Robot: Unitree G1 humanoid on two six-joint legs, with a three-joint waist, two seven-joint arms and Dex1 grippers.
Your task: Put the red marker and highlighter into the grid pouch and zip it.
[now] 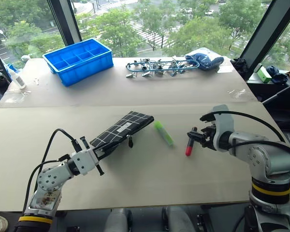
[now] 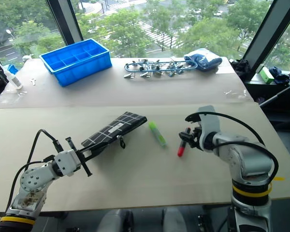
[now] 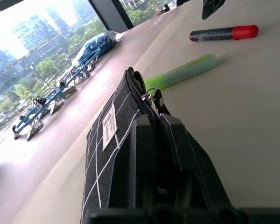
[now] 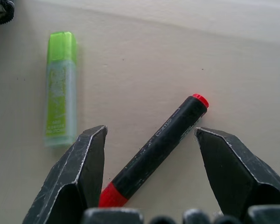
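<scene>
- Beige table [image 1: 135, 183] in front of big windows, trees outside. Along the far edge: blue divided bin [image 1: 78, 59] toward the far-left corner, a row of metal clips [image 1: 154, 66] mid-edge, a blue cloth bundle [image 1: 204, 59] just right of the clips.
- Grid pouch [image 1: 123, 128] lies mid-table, left of centre, running diagonally; zipper pull strap [image 1: 130, 141] hangs off its near side. In the left wrist view the zipper mouth looks parted at the far end.
- Left gripper [image 1: 100, 153] is clamped tight on the pouch's near-left end, holding it a bit off the surface there.
- Highlighter [image 1: 163, 133] lies loose on the table just right of the pouch, not touching it.
- Red marker [image 1: 190, 141] lies right of the highlighter, apart from it, red cap toward the near edge.
- Right gripper [image 4: 151, 175] has its fingers spread wide, holding nothing. In the right wrist view the fingers straddle the marker, which lies slanted between them; contact not visible.
- Step in hand, my read: first pickup, the red marker. Nothing is in the pouch, zip not done.
- Next move needs: descend so the fingers bracket the barrel, close across it rather than along it, lift, carry to the pouch's open end while the left keeps the mouth presented.
- Risk: round barrel could roll away if one finger touches first.
</scene>
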